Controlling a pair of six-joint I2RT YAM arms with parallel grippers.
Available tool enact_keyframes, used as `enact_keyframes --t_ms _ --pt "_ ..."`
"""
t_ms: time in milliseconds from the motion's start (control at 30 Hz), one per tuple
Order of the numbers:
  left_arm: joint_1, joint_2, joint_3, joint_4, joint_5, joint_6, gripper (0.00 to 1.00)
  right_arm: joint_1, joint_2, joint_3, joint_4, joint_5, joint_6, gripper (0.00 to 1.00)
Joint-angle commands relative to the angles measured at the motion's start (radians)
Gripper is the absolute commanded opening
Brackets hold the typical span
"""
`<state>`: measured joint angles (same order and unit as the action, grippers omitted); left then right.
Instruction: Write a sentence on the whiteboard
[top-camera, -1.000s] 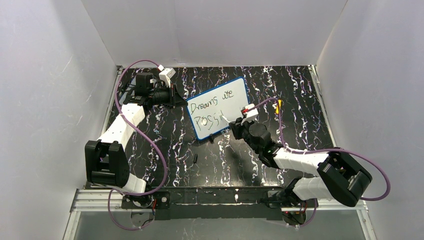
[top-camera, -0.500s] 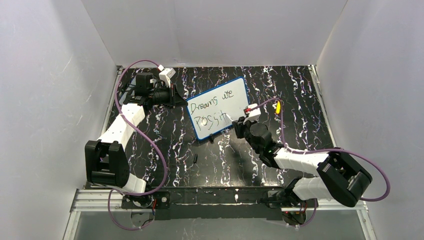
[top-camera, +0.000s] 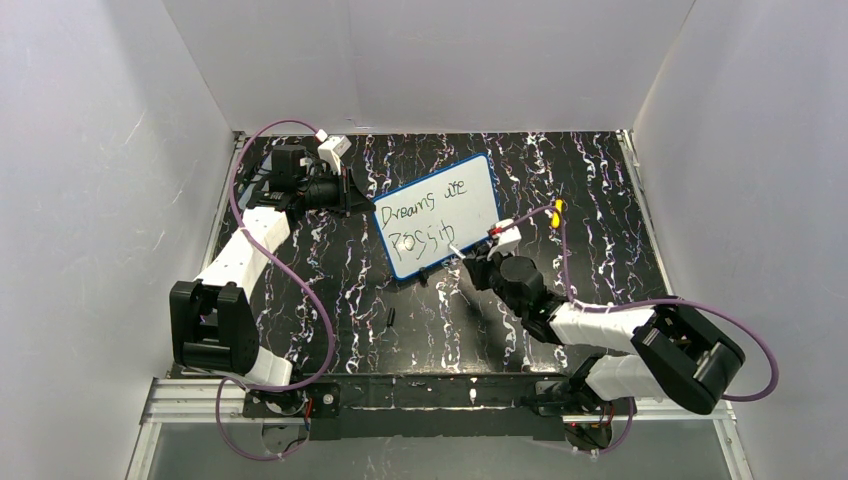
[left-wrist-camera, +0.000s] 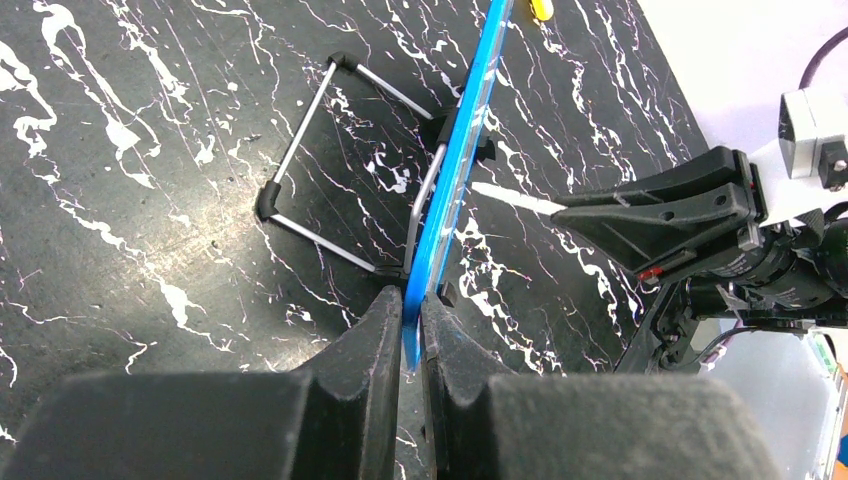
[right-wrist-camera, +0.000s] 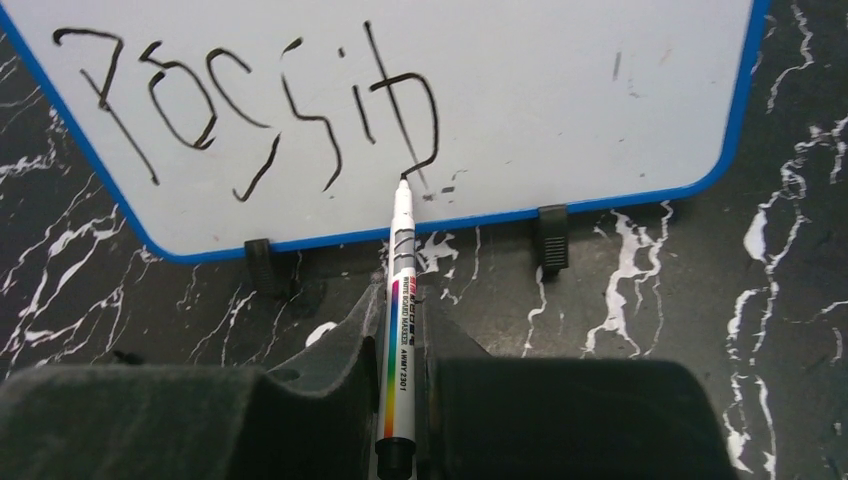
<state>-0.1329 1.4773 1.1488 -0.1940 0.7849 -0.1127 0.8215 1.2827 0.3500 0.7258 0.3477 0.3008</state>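
The whiteboard (top-camera: 440, 214) with a blue rim stands tilted on a wire stand at the table's middle. The sentence (top-camera: 428, 222) reads "Dreams are" above "Possib"; the lower row also shows in the right wrist view (right-wrist-camera: 250, 110). My left gripper (left-wrist-camera: 412, 310) is shut on the whiteboard's blue edge (left-wrist-camera: 455, 180). My right gripper (right-wrist-camera: 400, 300) is shut on a white marker (right-wrist-camera: 400, 300), whose tip touches the board just under the last letter. In the top view the right gripper (top-camera: 478, 262) sits at the board's lower right.
A small black marker cap (top-camera: 391, 319) lies on the black marbled table (top-camera: 600, 200) in front of the board. A yellow object (top-camera: 557, 207) lies right of the board. White walls enclose the table on three sides.
My right gripper has moved down along the board with the marker, and the last letter of the lower row has been drawn. The left arm and board have not moved.
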Motion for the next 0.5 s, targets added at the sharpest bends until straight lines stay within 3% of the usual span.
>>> enact_keyframes --t_ms 0,200,467 --pt "-0.004 -0.050 -0.005 0.004 0.038 -0.010 0.00 0.025 -0.041 0.007 -0.026 -0.021 0.011 0.01" --pt "-0.005 -0.050 -0.005 0.005 0.039 -0.012 0.00 0.025 -0.150 0.045 -0.090 0.096 -0.037 0.01" --pt "-0.005 -0.050 -0.007 0.005 0.037 -0.012 0.00 -0.024 -0.086 0.138 0.001 0.110 -0.121 0.01"
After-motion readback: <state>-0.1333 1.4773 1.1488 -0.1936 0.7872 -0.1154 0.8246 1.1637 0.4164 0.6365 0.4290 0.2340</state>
